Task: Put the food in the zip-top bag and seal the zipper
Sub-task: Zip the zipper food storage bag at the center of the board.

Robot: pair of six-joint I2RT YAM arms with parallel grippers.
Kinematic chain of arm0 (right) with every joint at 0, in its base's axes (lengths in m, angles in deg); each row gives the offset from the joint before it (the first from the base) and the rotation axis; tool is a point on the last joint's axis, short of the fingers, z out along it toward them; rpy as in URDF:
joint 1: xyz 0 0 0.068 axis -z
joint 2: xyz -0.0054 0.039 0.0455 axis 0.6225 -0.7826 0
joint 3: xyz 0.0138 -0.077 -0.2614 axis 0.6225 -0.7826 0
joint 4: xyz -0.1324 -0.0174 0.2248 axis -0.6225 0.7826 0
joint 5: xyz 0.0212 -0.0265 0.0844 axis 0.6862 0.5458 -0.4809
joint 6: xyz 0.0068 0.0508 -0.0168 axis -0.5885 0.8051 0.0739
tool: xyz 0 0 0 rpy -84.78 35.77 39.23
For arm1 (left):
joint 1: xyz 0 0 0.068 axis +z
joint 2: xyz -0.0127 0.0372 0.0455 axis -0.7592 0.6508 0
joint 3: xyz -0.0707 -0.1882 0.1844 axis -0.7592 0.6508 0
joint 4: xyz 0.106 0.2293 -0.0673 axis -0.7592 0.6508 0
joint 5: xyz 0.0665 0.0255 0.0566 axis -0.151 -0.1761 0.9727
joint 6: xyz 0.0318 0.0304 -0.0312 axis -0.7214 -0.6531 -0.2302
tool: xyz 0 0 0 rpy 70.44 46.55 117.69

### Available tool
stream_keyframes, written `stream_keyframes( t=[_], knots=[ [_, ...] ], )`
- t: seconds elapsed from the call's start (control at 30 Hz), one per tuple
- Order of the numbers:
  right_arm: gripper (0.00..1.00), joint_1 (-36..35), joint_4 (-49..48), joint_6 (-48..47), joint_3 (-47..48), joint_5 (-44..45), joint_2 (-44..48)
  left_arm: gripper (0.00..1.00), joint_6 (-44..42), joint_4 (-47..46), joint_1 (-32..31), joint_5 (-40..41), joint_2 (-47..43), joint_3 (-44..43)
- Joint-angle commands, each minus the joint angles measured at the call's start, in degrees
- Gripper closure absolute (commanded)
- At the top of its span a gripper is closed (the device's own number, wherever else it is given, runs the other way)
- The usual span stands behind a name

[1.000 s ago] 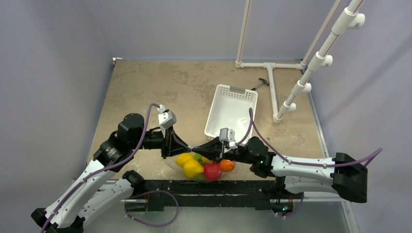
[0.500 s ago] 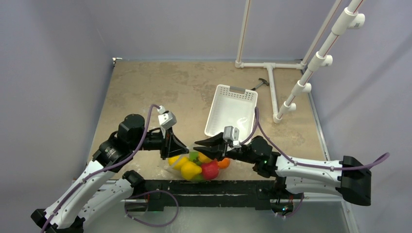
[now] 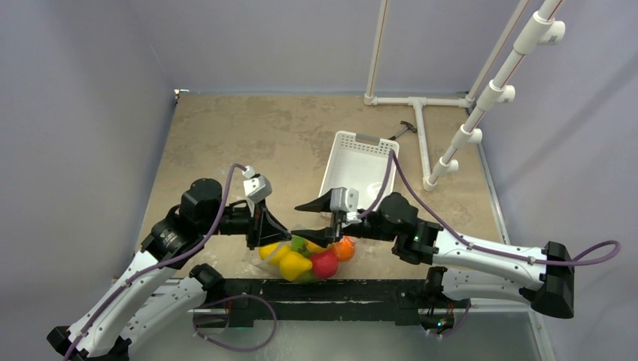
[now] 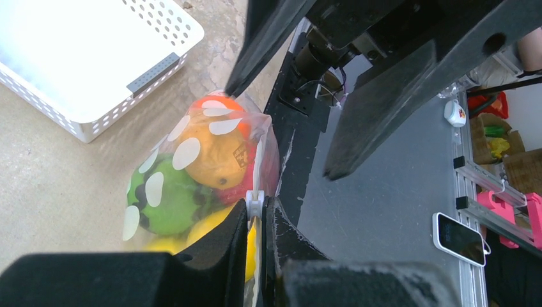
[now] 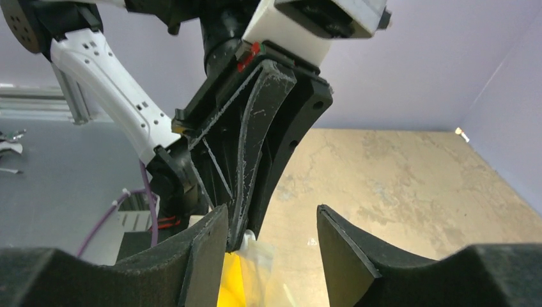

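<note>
The zip-top bag (image 3: 265,256) lies at the table's near edge and holds the food (image 3: 325,264): orange, red, yellow and dark-striped green toy fruits. My left gripper (image 3: 268,230) is shut on the zipper (image 4: 255,203) at its white slider. In the left wrist view the orange fruit (image 4: 214,150) and green fruit (image 4: 166,195) press against the clear plastic. My right gripper (image 3: 310,222) hangs open just right of the left one, above the bag, holding nothing. In the right wrist view its fingertips (image 5: 217,220) stand apart around the bag's corner (image 5: 268,268).
A white slotted basket (image 3: 360,171) stands just behind the right gripper. A white pipe frame (image 3: 417,120) and a small hammer (image 3: 404,129) sit at the back right. The black base rail (image 3: 316,289) runs along the near edge under the bag.
My right gripper has opened, let go of the bag's edge and lifted slightly. The bag with the food has slid a little to the left. The left gripper keeps its grip.
</note>
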Motion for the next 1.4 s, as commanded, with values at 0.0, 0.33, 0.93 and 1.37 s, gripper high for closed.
stream_keyframes(
  t=[0.0, 0.33, 0.93, 1.37],
  knots=[
    [0.45, 0.4, 10.0, -2.9, 5.7, -0.9, -3.0, 1.00, -0.5, -0.9, 0.1, -1.8, -0.7, -1.3],
    [0.62, 1.2, 14.4, -3.9, 8.1, -3.9, -5.1, 1.00, -0.6, -1.0, 0.1, -2.6, -0.8, -1.0],
    [1.00, 1.4, 14.5, -5.0, 9.1, -6.6, -6.0, 1.00, -0.4, -0.8, 0.1, -1.8, -0.7, -1.0],
    [1.00, 1.4, 9.6, -3.3, 5.0, 16.2, 0.4, 1.00, -0.6, 2.6, 0.1, 3.1, -0.4, -3.1]
  ],
)
